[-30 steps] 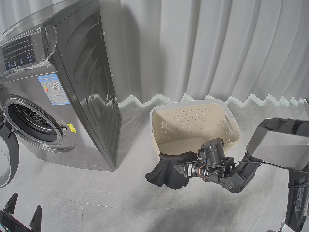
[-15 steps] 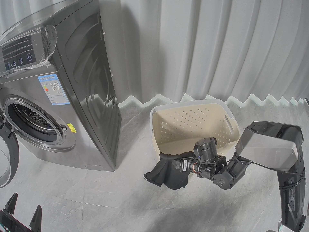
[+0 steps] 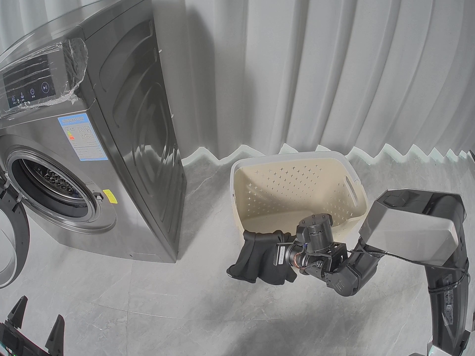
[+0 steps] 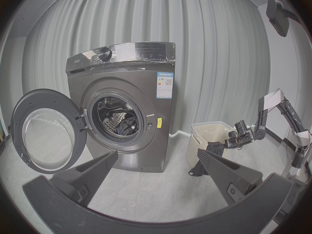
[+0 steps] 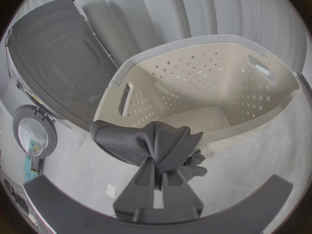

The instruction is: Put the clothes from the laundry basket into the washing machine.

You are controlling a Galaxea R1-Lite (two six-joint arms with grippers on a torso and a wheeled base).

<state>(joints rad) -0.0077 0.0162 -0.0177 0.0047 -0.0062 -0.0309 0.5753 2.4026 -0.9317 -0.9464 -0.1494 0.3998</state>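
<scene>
Garment [image 5: 152, 140], dark grey, sits clamped in my right gripper [image 5: 158, 169], plain from that wrist. It drapes over the laundry basket [image 3: 297, 156] at its near rim and hangs outside. My left wrist shows clothes [image 4: 125, 125] inside the washing machine [image 4: 130, 91], left of the basket. My left gripper [image 3: 38, 317] gapes, holding nothing.

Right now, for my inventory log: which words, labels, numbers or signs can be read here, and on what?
Blue-and-white sticker on the washing machine front: print too small to read.
Yellow tag beside the door opening: too small to read.
Control panel under plastic film: pale icons, unreadable.
Brand mark on the machine's upper corner: not quoted.
Laundry basket and dark garment: no text.
</scene>
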